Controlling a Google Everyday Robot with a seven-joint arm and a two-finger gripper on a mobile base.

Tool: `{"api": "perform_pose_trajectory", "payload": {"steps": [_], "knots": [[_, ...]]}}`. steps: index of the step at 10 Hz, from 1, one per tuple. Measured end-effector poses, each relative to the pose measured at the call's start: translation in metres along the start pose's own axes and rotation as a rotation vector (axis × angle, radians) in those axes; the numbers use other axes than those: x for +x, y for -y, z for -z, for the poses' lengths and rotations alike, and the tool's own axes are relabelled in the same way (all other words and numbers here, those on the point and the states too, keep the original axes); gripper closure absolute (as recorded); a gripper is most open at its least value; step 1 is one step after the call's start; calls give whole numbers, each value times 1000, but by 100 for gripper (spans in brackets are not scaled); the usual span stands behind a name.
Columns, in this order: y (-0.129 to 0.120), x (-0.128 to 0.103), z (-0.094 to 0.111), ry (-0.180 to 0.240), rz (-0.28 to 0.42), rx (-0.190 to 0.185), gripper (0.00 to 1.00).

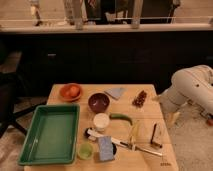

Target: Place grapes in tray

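A dark red bunch of grapes [139, 98] lies on the wooden table [145, 117] near its back right corner. The green tray [50, 132] sits empty on the table's front left. My white arm [192, 90] reaches in from the right. Its gripper [173, 118] hangs beside the table's right edge, to the right of and nearer than the grapes, apart from them.
Between grapes and tray stand a dark bowl [98, 102], a white cup [101, 121], a green vegetable [120, 117] and a banana [134, 132]. An orange plate [70, 92], blue cloth [116, 92], sponge [105, 147], green cup [85, 150], knife [137, 148] and brown box [157, 134] also lie there.
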Motion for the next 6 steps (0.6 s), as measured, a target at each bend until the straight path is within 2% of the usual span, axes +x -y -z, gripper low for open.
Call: {"api": "perform_pose_trajectory", "payload": {"steps": [2, 3, 4, 6], "knots": [[5, -4, -6, 16, 205, -14, 21], [6, -4, -8, 21, 283, -18, 21], [6, -4, -9, 27, 345, -23, 21], [8, -6, -11, 33, 408, -25, 21]]}}
